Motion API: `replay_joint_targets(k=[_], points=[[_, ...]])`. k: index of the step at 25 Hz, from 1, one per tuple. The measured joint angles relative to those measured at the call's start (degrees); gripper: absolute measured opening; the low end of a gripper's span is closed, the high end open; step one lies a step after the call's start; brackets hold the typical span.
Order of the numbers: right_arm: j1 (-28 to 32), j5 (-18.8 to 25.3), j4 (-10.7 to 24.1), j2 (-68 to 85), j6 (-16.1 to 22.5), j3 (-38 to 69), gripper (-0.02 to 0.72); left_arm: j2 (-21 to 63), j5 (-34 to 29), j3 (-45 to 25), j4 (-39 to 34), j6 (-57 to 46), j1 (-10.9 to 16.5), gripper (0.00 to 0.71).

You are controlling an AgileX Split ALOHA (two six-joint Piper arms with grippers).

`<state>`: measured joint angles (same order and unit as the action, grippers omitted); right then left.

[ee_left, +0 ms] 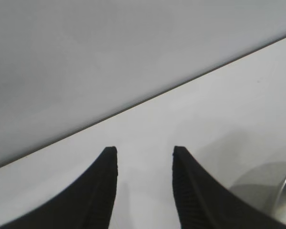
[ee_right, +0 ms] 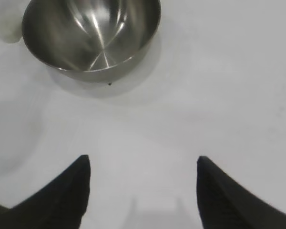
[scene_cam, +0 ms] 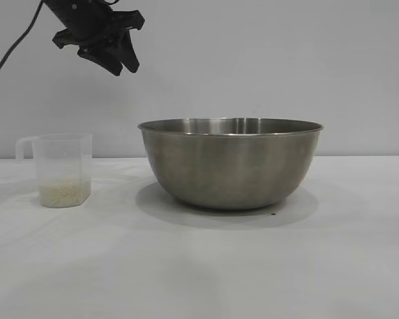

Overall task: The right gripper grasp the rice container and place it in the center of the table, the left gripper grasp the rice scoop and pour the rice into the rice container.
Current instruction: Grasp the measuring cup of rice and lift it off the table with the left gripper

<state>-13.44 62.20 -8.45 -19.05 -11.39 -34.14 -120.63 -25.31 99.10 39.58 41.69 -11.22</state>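
The rice container (scene_cam: 229, 166), a large steel bowl, stands empty near the middle of the white table (scene_cam: 199, 272). The right wrist view looks down into the rice container (ee_right: 93, 33). To its left stands the rice scoop (scene_cam: 63, 169), a clear cup with its handle pointing left and a shallow layer of rice (scene_cam: 64, 193) at the bottom. My left gripper (scene_cam: 124, 66) hangs high above the table between scoop and bowl, open with nothing in it (ee_left: 144, 149). My right gripper (ee_right: 142, 158) is outside the exterior view; it hovers over bare table short of the bowl, open wide and holding nothing.
A plain grey wall runs behind the table's back edge (ee_left: 148, 98). A sliver of the bowl's side (ee_left: 283, 200) shows in the left wrist view. White table surface stretches in front of and to the right of the bowl.
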Motion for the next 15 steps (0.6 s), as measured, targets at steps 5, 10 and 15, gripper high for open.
replay_joint_targets(k=[5,10,15], points=[[0.0,2.22,0.46,5.55,0.0,5.58,0.454,0.0,0.0,0.0,0.0,0.0,0.0,0.23],[0.0,2.9,0.68,12.63,0.0,6.06,0.454,0.0,0.0,0.0,0.0,0.0,0.0,0.23],[0.0,3.26,1.97,19.98,1.61,6.06,0.454,0.12,0.0,0.03,-0.12,0.1,-0.08,0.23]])
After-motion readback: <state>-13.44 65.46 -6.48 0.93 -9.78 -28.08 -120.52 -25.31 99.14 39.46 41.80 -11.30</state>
